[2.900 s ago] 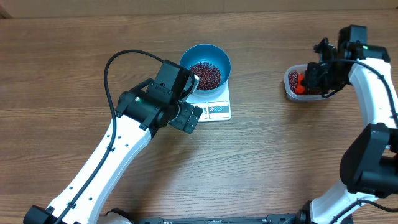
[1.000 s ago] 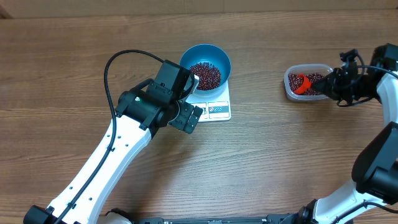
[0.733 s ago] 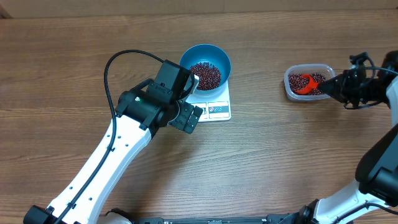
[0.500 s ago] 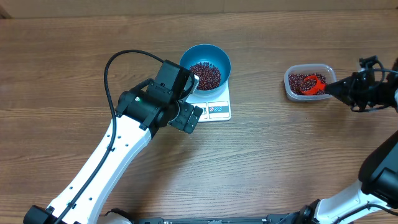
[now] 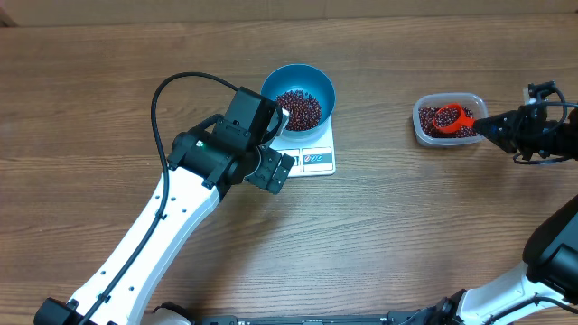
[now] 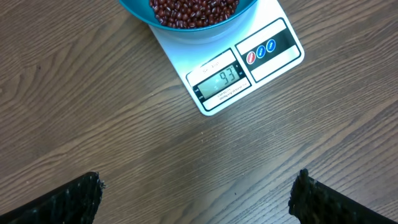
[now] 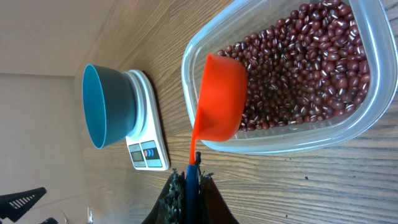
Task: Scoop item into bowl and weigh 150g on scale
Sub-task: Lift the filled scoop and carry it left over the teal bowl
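- The right hand point(image 7: 189, 180) is pressed together on the thin handle of the orange scoop point(image 7: 217, 96); the handle's long axis runs straight ahead of the hand, and the cup sits over the clear tub point(image 7: 348, 134)
- The blue bowl point(image 7: 102, 106) lies well beyond the scoop's tip, ahead and off to one side, on the white scale point(image 6: 273, 43)
- The left hand point(image 6: 196, 199) hangs spread and empty, nearer the bowl
- The beans point(image 6: 193, 9) are tiny, oval and dark red-brown, heaped loosely in the bowl

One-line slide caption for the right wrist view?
Right gripper holds an orange scoop at the clear tub of beans; blue bowl sits on the scale beyond.
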### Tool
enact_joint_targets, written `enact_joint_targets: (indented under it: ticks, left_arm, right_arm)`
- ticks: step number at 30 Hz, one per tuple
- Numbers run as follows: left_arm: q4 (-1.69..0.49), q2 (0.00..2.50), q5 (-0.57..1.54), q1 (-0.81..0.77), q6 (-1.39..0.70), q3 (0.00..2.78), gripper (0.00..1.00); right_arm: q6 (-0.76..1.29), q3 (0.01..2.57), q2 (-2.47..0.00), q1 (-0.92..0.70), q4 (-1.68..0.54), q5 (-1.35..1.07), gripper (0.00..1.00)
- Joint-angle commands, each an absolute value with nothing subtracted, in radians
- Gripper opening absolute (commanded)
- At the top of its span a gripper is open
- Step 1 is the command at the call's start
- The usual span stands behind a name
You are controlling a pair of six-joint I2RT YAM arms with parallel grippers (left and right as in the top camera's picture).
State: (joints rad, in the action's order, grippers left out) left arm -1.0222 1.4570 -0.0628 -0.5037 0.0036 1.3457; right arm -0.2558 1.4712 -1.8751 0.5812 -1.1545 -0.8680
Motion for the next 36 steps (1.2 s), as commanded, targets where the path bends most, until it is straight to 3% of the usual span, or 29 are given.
enact_joint_targets:
  ticks: [1,21,36]
  left_arm:
    - [-1.021,1.445,-0.051,-0.504,0.019,1.341,1.0]
    - [-1.021,1.445,-0.051,-0.504,0.019,1.341,0.99]
    - [-1.021,1.445,-0.051,-0.504,0.019,1.341,1.0]
  right_arm:
    - [-0.271,1.466,-1.876,0.586,-1.156,-0.915,0.04]
    - [-0.376,1.466,-1.876,0.563,-1.215,-1.18,0.03]
    - [-0.355,1.584,-1.874,0.257,-1.21,-1.217,0.04]
